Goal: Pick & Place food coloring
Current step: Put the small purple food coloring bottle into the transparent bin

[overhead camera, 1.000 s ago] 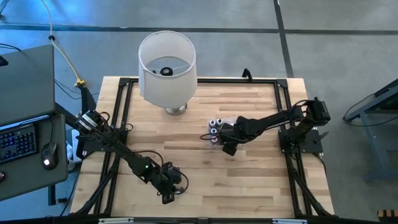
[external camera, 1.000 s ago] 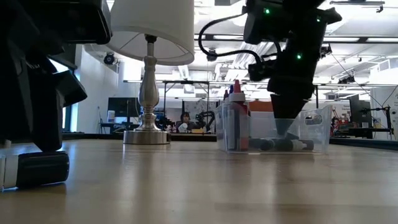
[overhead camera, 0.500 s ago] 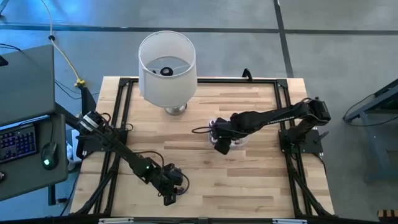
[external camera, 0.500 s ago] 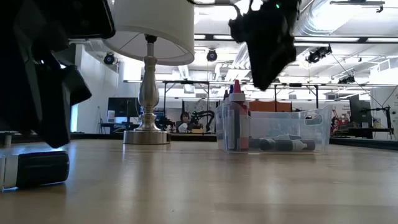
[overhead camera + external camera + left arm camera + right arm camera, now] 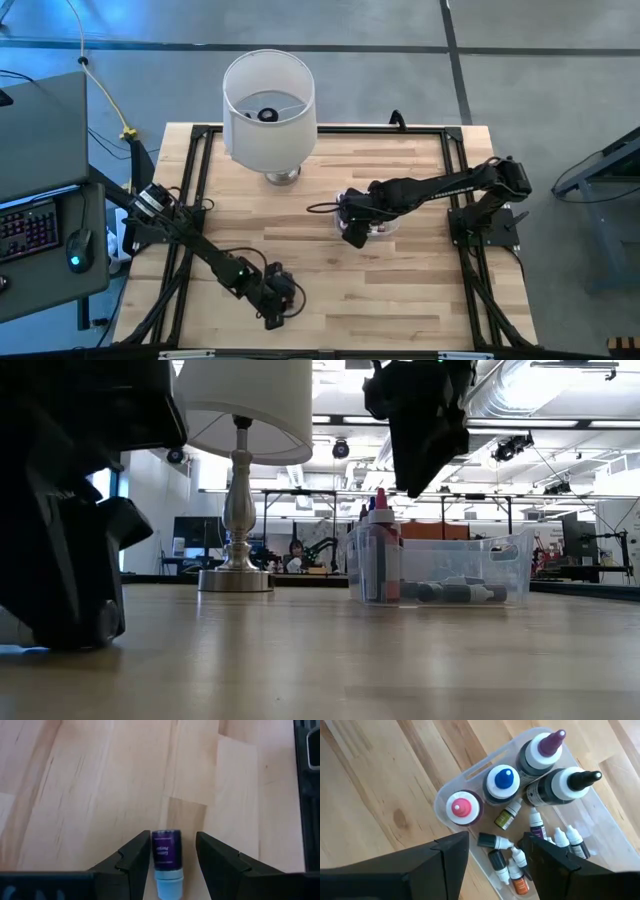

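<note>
A tiny purple food coloring bottle (image 5: 166, 857) with a pale cap lies on its side on the wood near the table's near edge, a little left of the middle. My left gripper (image 5: 173, 837) (image 5: 275, 303) is open and low over it, one finger on each side, the bottle close beside one finger. In the low view that gripper (image 5: 75, 610) hides the bottle. My right gripper (image 5: 496, 839) (image 5: 352, 232) hangs open and empty above the clear tub (image 5: 451, 785). The tub holds several small food coloring bottles (image 5: 507, 857) lying flat and larger white-capped bottles (image 5: 503, 780) standing.
A big white lamp (image 5: 268, 110) stands at the far side, its metal base (image 5: 236, 580) on the table. The clear tub (image 5: 510, 565) sits mid-table, right of centre. A black frame (image 5: 200, 135) runs along the table's edges. Bare wood lies between the two grippers.
My right gripper has risen out of the tub and shifted a little toward the table's left, now hanging above the tub's left end. My left gripper has come down to the table over the purple bottle, which showed in the low view before and is now hidden.
</note>
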You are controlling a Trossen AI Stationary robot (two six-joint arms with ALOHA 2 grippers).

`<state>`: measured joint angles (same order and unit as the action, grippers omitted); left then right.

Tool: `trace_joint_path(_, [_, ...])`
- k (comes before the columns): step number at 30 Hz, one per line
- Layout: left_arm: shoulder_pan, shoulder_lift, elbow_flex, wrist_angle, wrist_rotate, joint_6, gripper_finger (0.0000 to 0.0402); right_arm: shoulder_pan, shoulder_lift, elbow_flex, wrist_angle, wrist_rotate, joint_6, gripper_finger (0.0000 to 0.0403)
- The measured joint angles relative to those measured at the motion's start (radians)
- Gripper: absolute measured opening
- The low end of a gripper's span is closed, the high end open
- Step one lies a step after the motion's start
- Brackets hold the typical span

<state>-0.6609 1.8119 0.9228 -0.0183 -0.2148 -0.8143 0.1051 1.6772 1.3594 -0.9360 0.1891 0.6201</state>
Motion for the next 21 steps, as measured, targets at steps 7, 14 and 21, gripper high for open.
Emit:
trace_joint_path(7, [-0.001,0.002,0.001,-0.023,-0.025,0.161,0.0152,0.000,0.000,0.000,0.000,-0.007,0.000,0.0181])
trace_joint_path(14, [0.006,0.003,-0.001,-0.032,-0.021,0.190,0.0084,0.026,-0.037,0.001,-0.013,-0.004,0.004,0.0177])
trace_joint_path(21, [0.070,-0.011,0.029,-0.062,-0.027,0.240,0.0068,0.138,-0.169,0.001,-0.162,0.233,0.102,0.0144])
